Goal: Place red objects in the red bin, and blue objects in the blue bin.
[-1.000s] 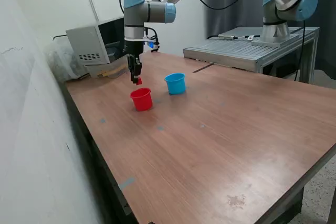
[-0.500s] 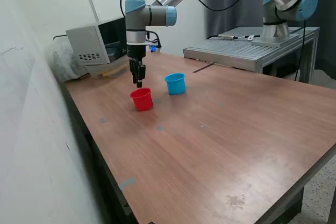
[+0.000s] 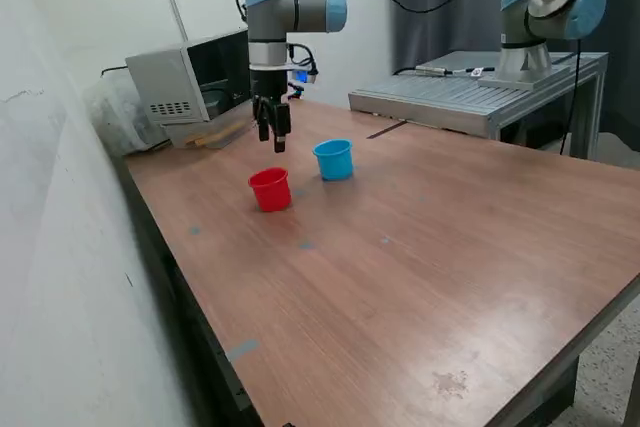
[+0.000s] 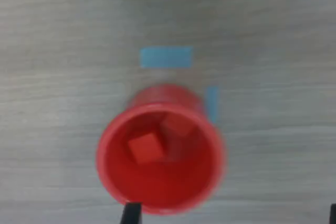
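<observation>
The red bin stands upright on the wooden table, and the wrist view looks straight down into it. Two red cubes lie inside it, one beside the other. The blue bin stands just to the exterior view's right of the red bin. No blue cubes show; the inside of the blue bin is hidden. My gripper hangs open and empty above the table, a little behind and above the red bin. Its fingertips show spread wide in the wrist view, where the gripper holds nothing.
A grey box device stands at the table's back left by the wall. A metal platform with a second arm's base stands at the back right. Blue tape marks lie on the table near the red bin.
One second ago my gripper held a red cube just above the red bin. The cube now lies in the bin, and the gripper has risen and shifted to the exterior view's right.
</observation>
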You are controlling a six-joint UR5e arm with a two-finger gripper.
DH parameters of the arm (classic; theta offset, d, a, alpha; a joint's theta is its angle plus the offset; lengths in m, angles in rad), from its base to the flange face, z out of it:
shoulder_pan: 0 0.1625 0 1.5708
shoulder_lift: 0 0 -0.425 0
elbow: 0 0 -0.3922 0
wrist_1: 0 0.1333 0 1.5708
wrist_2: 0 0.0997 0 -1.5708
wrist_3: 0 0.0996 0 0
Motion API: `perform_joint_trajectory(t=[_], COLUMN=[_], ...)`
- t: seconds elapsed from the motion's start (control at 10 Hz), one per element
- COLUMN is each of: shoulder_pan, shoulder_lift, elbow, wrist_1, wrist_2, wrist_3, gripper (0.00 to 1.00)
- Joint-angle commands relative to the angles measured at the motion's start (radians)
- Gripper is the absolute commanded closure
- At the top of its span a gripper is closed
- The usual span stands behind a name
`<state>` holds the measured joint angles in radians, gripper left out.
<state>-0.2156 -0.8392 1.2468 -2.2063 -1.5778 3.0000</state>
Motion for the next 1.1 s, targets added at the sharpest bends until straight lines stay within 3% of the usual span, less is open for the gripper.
perform_joint_trajectory(t=[0.0,0.3,0.5,0.7,1.0], shoulder_pan=[0.063,0.117,0.168,0.238,0.243], shoulder_lift=[-0.229,-0.505,-0.651,-0.777,-0.854], elbow=[0.054,0.069,0.121,0.227,0.371], wrist_1=[0.238,0.564,0.701,0.763,0.766], wrist_2=[-0.028,-0.039,-0.041,-0.045,-0.044], wrist_3=[0.045,0.169,0.247,0.308,0.387], gripper=[0.00,0.00,0.00,0.00,0.00])
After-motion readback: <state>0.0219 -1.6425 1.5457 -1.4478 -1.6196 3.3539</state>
